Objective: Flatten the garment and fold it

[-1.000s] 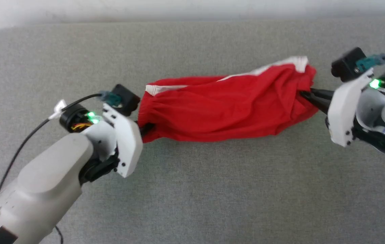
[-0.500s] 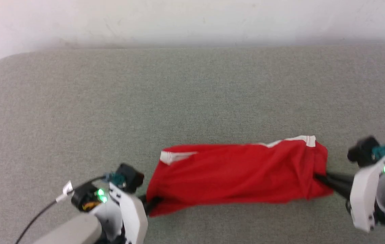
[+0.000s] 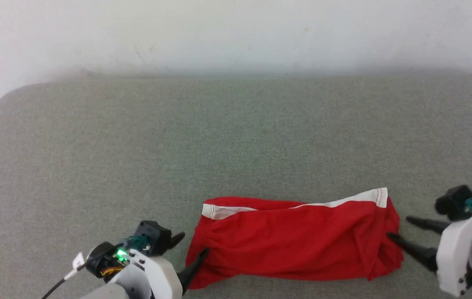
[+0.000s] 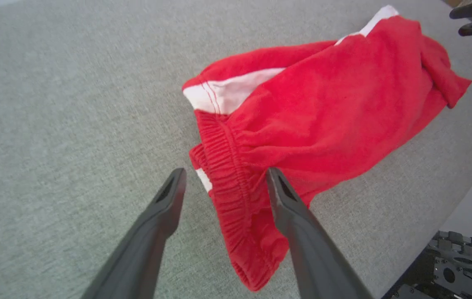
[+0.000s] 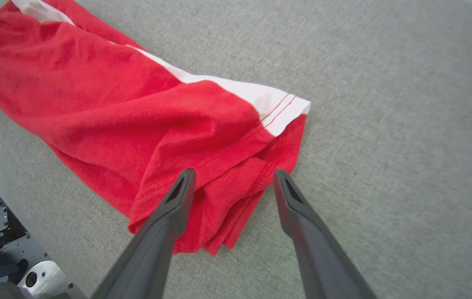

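Grey fabric-covered bench (image 3: pixel 236 137) is lying broad and bare toward its far edge and rounded far-left corner. The garment (image 3: pixel 294 241) is lying slack close along the near edge, right of centre, its white hem band (image 3: pixel 343 202) facing the far edge. The left claw (image 3: pixel 193 243) is standing spread wide and released, its fingers straddling the gathered waistband (image 4: pixel 219 137) end, one finger touching cloth. The right claw (image 3: pixel 398 227) is likewise gaping and released at the opposite end. Half a second earlier both claws were pinching these ends, the cloth drawn between them.
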